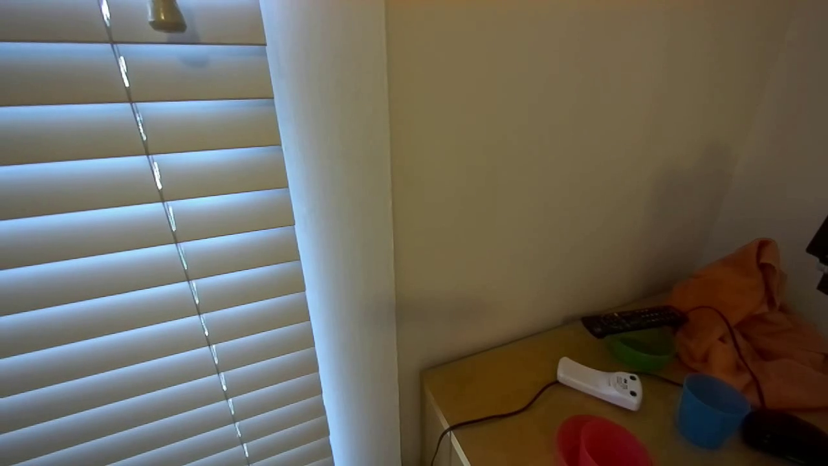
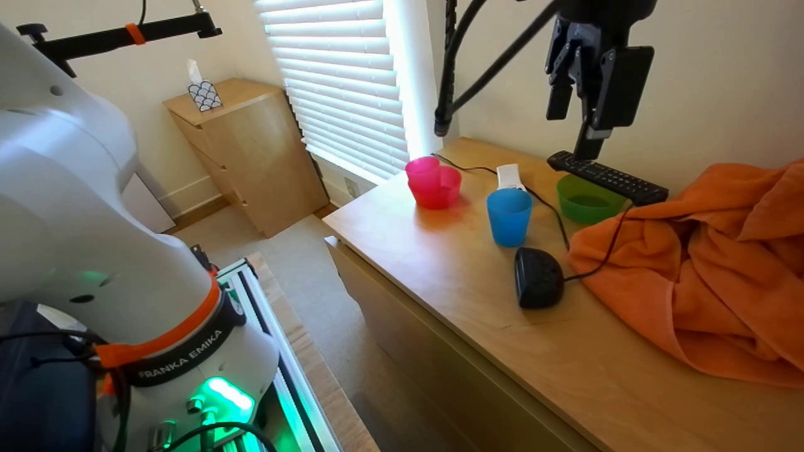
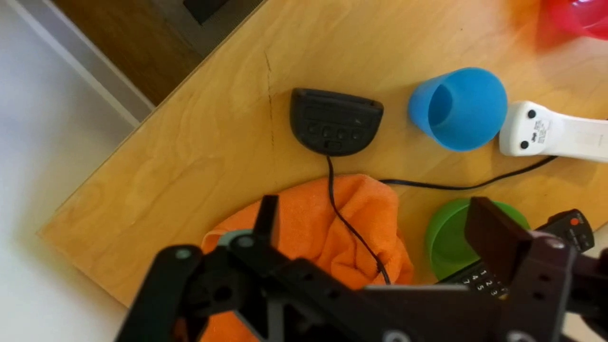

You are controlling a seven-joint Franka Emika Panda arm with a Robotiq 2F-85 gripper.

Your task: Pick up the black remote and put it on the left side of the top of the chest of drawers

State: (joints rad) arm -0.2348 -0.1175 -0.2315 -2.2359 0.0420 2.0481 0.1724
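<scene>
The black remote (image 2: 619,181) lies tilted across the green bowl (image 2: 584,204), with one end by the orange towel. It also shows in an exterior view (image 1: 631,321) and partly in the wrist view (image 3: 572,230), where a finger hides its middle. The chest of drawers (image 2: 402,232) has a light tan top, also seen in the wrist view (image 3: 213,118). My gripper (image 2: 575,125) is open and empty, above the remote and bowl. In the wrist view the gripper (image 3: 380,225) has its fingers wide apart, with the towel and bowl below. It shows plainly in an exterior view (image 1: 821,259).
An orange towel (image 2: 703,263) is bunched beside the bowl. A blue cup (image 2: 509,216), pink cups (image 2: 433,182), a white controller (image 1: 598,383) and a black corded device (image 3: 335,121) stand on the top. A cord runs over the towel. The wall is behind.
</scene>
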